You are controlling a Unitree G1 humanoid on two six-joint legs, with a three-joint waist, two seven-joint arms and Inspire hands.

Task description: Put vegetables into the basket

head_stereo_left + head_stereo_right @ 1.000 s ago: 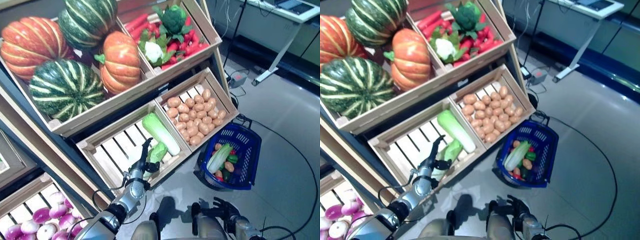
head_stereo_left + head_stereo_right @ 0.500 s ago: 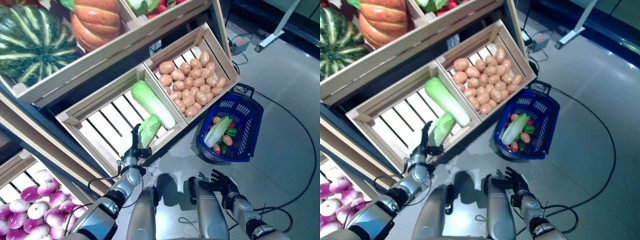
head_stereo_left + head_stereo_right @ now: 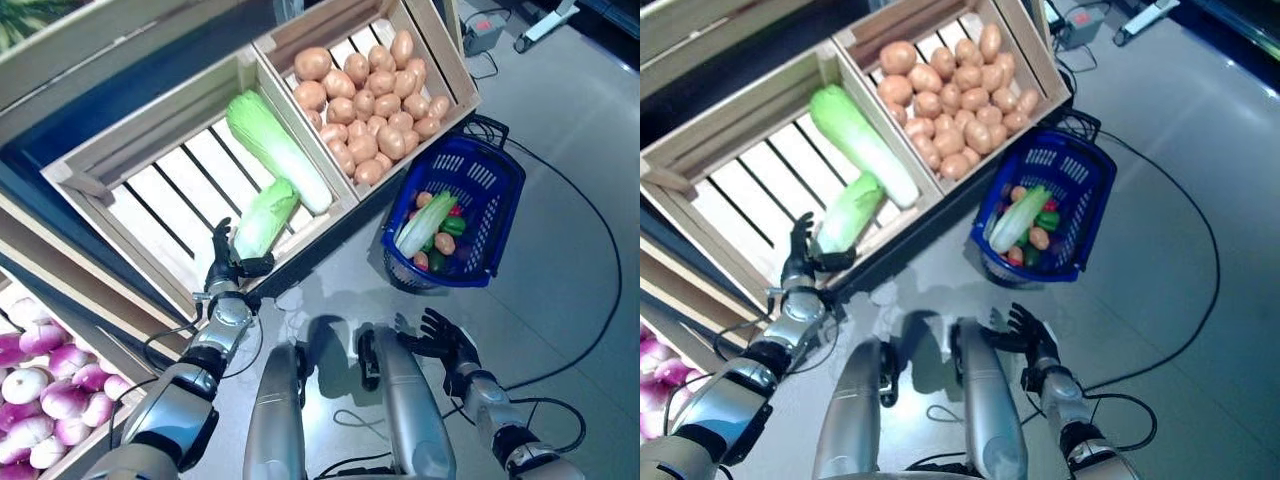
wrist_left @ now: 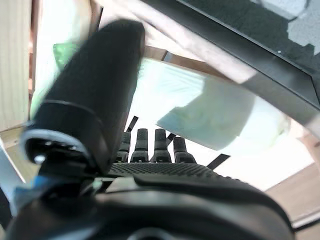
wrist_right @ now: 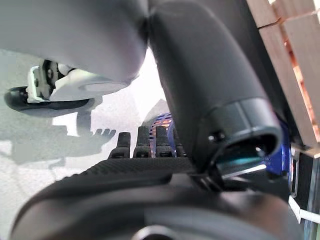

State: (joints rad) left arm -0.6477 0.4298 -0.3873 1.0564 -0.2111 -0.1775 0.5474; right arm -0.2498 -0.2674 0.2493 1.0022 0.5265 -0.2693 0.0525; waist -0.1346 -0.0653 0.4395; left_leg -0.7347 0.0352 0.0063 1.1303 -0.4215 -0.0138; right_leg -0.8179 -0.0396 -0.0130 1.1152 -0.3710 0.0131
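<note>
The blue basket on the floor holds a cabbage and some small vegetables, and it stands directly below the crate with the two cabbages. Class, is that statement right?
Not quite. The blue basket does hold a cabbage and small vegetables, but in the left eye view it stands on the floor below the potato crate, not the crate with the two cabbages, which sits further to the robot's left.

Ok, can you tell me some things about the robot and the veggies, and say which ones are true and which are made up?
1. The blue basket stands on the floor, with vegetables already in it. True.
2. The left hand holds a potato. False: it is open, at the front edge of the cabbage crate, next to the smaller cabbage.
3. The potatoes fill a crate beside the cabbages. True.
4. The right hand is inside the basket. False: it hangs open above the floor, holding nothing.
</note>
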